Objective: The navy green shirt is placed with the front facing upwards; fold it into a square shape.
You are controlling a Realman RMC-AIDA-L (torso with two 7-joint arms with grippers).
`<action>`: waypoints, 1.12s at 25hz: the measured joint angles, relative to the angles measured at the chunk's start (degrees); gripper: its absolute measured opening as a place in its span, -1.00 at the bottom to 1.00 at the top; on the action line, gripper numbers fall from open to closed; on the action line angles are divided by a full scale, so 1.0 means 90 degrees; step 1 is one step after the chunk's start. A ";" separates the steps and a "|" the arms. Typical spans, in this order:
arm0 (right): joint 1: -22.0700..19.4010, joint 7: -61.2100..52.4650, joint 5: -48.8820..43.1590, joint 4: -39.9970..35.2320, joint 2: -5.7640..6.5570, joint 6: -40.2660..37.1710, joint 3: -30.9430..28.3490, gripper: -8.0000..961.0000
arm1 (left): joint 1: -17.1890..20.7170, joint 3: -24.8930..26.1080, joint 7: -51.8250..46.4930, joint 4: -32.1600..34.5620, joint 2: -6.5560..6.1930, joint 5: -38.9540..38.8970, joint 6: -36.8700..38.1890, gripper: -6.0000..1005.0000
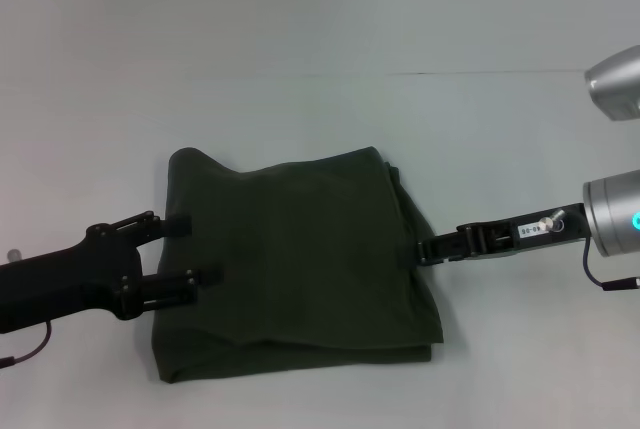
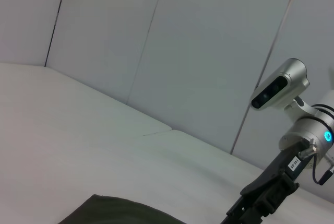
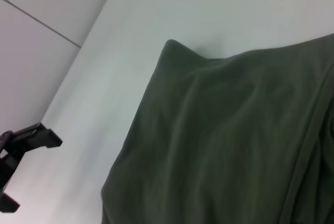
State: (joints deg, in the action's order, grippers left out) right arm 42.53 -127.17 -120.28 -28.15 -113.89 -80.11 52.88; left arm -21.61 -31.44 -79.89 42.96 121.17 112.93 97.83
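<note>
On the white table (image 1: pixel 300 29) in front of you, the shirt (image 1: pixel 300 259) lies folded into a rough square of several layers, a little left of centre and toward the near edge. Its stacked folds show along the right side and the near right corner, while the far left corner stands up slightly in a soft peak. No lettering shows on the upper face.

Your left gripper (image 1: pixel 185 249) reaches in from the left, low over the cloth, with its two fingers spread apart: the far one sits at the shirt's left edge, the near one lies over the fabric a bit farther in. It grips nothing.

Your right gripper (image 1: pixel 428 249) comes in from the right, its tip held above the shirt's right edge about halfway along the folded layers. You cannot tell from these views whether its fingers are together or apart.

From the right wrist camera, the shirt (image 3: pixel 235 140) fills most of the frame and the left gripper's fingers (image 3: pixel 31 138) appear beyond its far side.
</note>
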 joint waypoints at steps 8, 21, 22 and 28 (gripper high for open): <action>0.0091 -0.0066 -0.0169 0.0004 -0.0057 0.0042 0.0052 0.23 | 0.0007 0.0000 0.0009 -0.0001 0.0011 0.0000 -0.0010 0.76; -0.0048 -0.0222 -0.0428 0.0069 0.0012 -0.0018 0.0048 0.24 | 0.0005 0.0056 0.0039 -0.0018 0.0040 0.0000 -0.0021 0.76; -0.0048 -0.0223 -0.0430 0.0077 0.0000 0.0018 0.0049 0.24 | -0.0003 0.0056 0.0042 -0.0018 0.0044 0.0000 -0.0021 0.76; -0.0026 -0.0225 -0.0434 0.0078 -0.0123 0.0306 0.0048 0.23 | -0.0064 0.0056 0.0087 -0.0158 0.0029 0.0001 -0.0108 0.76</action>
State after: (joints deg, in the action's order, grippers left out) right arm 42.30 -129.19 -124.18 -27.45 -114.99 -77.36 53.31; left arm -22.19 -30.93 -79.10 41.54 121.43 112.93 96.86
